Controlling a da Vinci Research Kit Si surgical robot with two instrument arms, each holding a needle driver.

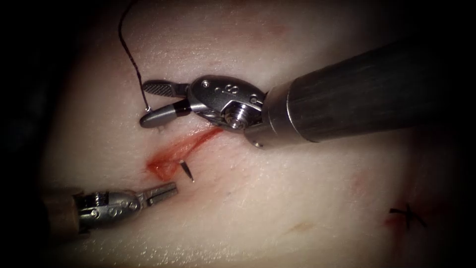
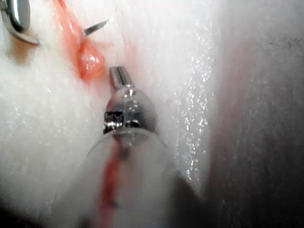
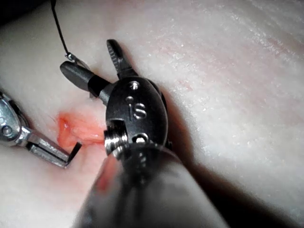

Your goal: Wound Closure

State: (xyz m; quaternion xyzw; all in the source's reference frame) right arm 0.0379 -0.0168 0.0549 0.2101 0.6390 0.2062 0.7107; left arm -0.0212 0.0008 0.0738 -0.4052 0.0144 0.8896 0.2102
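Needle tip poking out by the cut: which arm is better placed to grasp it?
Probably left: the left tool lies right beside the needle tip. The right tool, jaws open and empty, is farther away.

I am seeing the right tool (image 1: 157, 104) shining like smooth silver metal, with tiny bumps on its fingers (image 1: 159, 89). Its shaft (image 1: 347, 89) is looking dull and dark grey. The left tool (image 1: 161, 192) is shining too. The tissue (image 1: 277, 198) is looking pale, wet and glossy. The thread (image 1: 128, 47) is looking thin, dark and matt. The needle (image 1: 187, 170) is gleaming like metal.
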